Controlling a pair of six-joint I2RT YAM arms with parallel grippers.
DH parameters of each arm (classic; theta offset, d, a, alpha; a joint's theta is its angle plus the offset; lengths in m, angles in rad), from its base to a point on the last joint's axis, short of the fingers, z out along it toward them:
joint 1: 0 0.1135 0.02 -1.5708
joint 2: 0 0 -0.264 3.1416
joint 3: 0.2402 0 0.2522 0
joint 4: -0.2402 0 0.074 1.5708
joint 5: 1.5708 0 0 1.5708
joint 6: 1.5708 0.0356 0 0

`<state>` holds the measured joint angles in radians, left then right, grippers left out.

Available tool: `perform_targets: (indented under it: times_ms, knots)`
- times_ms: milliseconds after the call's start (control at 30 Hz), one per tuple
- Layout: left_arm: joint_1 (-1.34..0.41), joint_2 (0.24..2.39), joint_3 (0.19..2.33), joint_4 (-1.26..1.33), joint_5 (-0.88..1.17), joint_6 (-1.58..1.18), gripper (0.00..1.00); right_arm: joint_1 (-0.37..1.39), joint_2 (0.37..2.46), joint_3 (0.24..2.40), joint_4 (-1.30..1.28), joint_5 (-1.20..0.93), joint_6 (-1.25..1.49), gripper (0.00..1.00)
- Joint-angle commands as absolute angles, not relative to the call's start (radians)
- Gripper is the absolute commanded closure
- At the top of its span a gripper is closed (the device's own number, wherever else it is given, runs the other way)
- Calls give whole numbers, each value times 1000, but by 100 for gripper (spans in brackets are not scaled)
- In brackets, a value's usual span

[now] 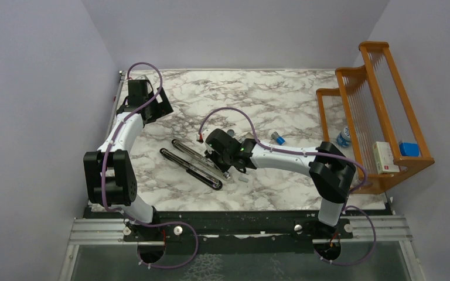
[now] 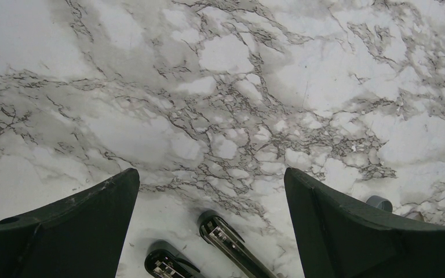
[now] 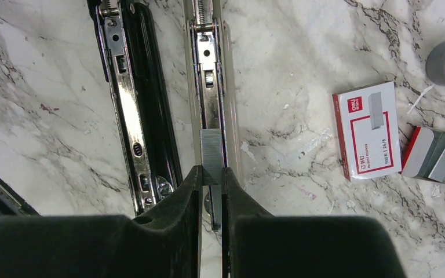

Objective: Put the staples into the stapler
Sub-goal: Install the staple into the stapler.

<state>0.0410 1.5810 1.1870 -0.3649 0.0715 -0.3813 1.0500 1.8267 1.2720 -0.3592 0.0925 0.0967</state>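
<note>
Top external, marble table, lilac walls, left fingers wide, right fingers pinching staples in stapler

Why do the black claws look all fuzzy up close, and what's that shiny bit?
Right wrist view: the right claw sits near the lens, so its fingers blur, while the staples it pinches look sharp and the stapler rail glints. Left wrist view: the left claw has soft edges too, while the marble table is crisp. Top view: even light, no strong glare.
</note>
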Motion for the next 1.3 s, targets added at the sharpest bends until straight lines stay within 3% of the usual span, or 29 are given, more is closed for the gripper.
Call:
perform_targets:
  times_ms: [0,1267]
  knots:
    - [51,1590,1177,-346,94,-388,1,1058,1820,1277,-352,117,106,85]
    - [54,1592,1177,-346,97,-388,2,1058,1815,1277,-340,122,103,85]
